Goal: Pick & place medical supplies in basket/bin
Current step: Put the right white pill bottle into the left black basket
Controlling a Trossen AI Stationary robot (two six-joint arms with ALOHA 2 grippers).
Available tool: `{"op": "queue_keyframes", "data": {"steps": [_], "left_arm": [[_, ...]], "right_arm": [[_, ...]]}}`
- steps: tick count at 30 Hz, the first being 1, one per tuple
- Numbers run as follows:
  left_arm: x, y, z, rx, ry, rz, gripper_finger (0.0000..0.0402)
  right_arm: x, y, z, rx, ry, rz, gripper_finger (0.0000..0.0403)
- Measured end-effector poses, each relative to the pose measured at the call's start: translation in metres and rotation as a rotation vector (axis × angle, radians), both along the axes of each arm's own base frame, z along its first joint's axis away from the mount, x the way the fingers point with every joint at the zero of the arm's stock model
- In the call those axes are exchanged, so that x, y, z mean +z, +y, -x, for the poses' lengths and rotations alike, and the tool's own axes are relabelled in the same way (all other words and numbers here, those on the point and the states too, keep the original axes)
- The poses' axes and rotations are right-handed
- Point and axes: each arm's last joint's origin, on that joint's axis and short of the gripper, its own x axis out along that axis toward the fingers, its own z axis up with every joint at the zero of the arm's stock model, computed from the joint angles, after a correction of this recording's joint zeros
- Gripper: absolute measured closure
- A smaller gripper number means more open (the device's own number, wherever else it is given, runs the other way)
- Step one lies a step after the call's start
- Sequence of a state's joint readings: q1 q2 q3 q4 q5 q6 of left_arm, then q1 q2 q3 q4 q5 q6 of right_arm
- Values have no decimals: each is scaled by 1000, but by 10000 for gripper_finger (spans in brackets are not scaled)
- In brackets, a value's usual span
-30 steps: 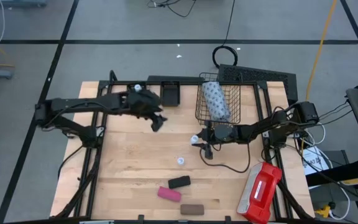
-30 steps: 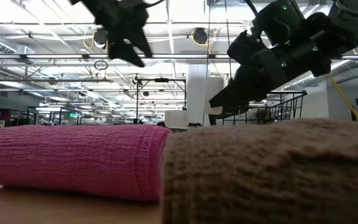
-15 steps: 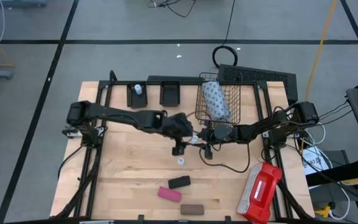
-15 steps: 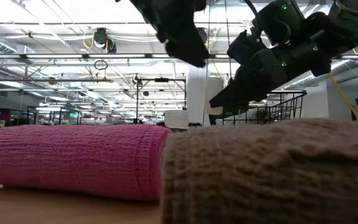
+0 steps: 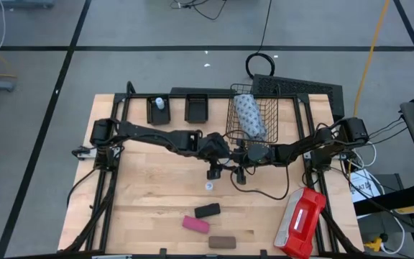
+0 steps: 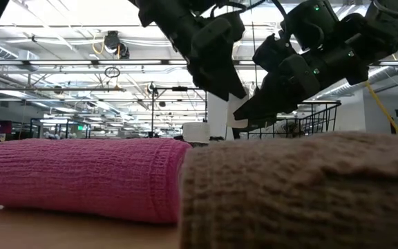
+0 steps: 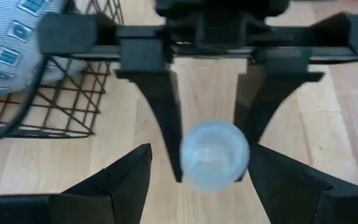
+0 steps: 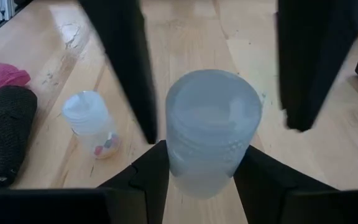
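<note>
We see the right gripper (image 5: pixel 230 162) gripping a white vial (image 8: pixel 211 138), long axis roughly upright, cap up toward the left gripper (image 5: pixel 212 173), whose wide-spread fingers (image 8: pixel 129 68) flank it mid-table beside the wire basket (image 5: pixel 253 121).

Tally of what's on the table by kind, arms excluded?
white vials: 3
oblong blocks: 3 (pink, black, brown)
dotted pack: 1
wire basket: 1
black trays: 2
red-and-white case: 1
Total: 11
</note>
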State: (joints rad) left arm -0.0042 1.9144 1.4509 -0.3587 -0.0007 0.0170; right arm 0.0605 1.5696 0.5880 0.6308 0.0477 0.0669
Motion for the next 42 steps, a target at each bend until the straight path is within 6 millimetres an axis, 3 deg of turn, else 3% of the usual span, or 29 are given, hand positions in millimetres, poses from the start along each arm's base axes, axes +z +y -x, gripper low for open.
{"op": "queue_keyframes", "data": {"steps": [9,18,22,26,35,42], "left_arm": [[6,8,2,7,-16,68,139],[3,7,0,2,-18,99,227],[3,7,0,6,-18,101,246],[2,7,-1,19,-14,113,241],[1,8,0,38,-8,120,174],[1,8,0,28,-8,111,188]], "right_arm": [[0,0,0,0,4,0,256],[-1,0,0,0,9,1,260],[-1,0,0,-1,9,1,255],[-1,0,0,0,11,1,258],[-1,0,0,1,8,1,255],[-1,0,0,1,8,1,258]]}}
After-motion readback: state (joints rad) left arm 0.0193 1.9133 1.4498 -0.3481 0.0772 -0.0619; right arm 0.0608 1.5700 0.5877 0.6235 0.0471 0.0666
